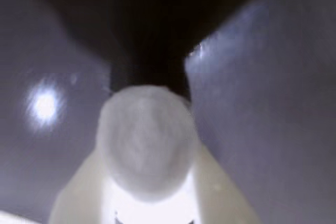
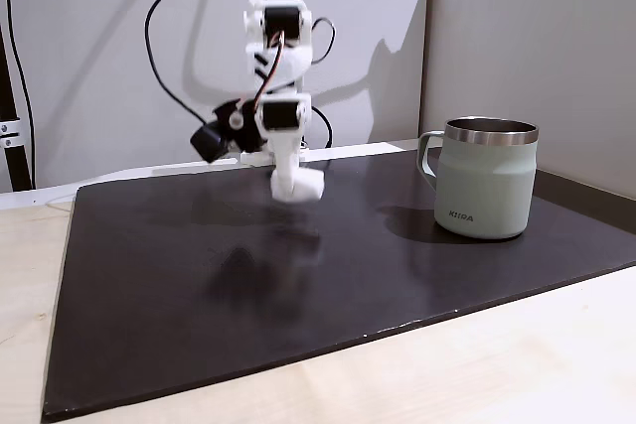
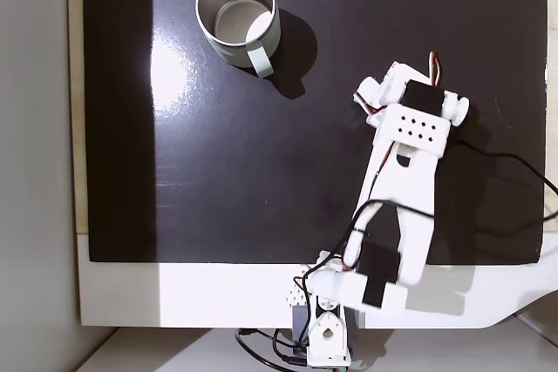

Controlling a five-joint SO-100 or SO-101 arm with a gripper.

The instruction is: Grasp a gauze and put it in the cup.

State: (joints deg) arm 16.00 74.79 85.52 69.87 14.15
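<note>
A small white robot arm stands at one edge of a black mat (image 2: 149, 275) that covers most of a pale wooden bench (image 2: 556, 345).

In the wrist view, the gauze (image 1: 146, 140), a soft white roll seen end-on, sits clamped between the two white plastic fingers (image 1: 220, 192), which press against it from either side. The fingers are closed down to the width of the roll.

In a fixed view from the side, the fingers (image 2: 296, 184) hang above the mat, clear of its surface, with the white roll at their tip and a blurred reflection on the mat below.

The cup (image 2: 485, 178), a sage-green mug with a steel rim, stands upright near the right edge of the mat in that view, well apart from the fingers, its handle (image 2: 427, 158) towards the arm.

In a fixed view from above, the cup (image 3: 237, 13) sits near the top left corner of the mat.
</note>
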